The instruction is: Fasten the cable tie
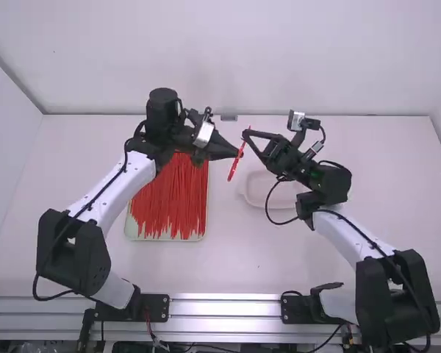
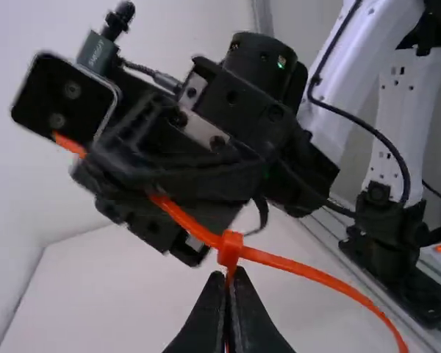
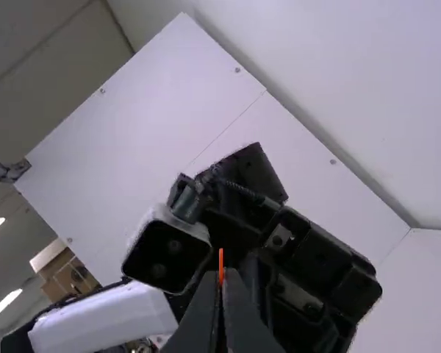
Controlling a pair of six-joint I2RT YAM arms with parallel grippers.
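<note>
My left arm rises from its base and bends over the tray point(image 1: 134, 229) of loose red ties point(image 1: 173, 198), its wrist turned so that my left pincer point(image 1: 231, 152) points across the middle. My right arm arches up and back toward it. My right pincer point(image 1: 248, 137) sits just beside the left one, both above the desk point(image 1: 367, 162). The red cable tie point(image 1: 236, 165) slants down between them.

From above I cannot make out either grip. The left wrist view shows my left fingers pressed together on the tie just under its head point(image 2: 229, 250), with the strap running out to both sides. The right wrist view shows my right fingers pinching the tie's thin tip.
</note>
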